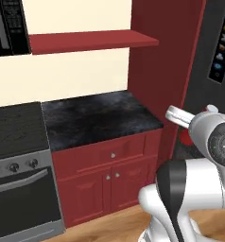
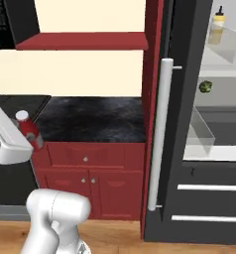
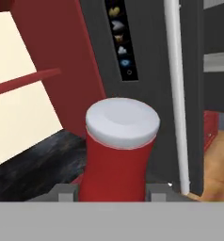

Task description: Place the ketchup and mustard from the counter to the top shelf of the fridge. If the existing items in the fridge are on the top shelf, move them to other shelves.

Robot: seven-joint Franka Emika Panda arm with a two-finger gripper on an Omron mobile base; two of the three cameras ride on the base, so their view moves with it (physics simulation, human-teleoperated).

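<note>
My gripper (image 3: 113, 194) is clamped on the red ketchup bottle with a white cap (image 3: 117, 150), held in the air off the dark speckled counter's (image 2: 90, 119) right front corner. The yellow mustard bottle (image 2: 216, 25) stands on the open fridge's top shelf. The white fridge handle (image 2: 159, 134) stands nearby. My fingertips are cut off.

A stove (image 1: 17, 170) beside red cabinets (image 1: 107, 177) — a red wall shelf (image 1: 93, 40) above.
</note>
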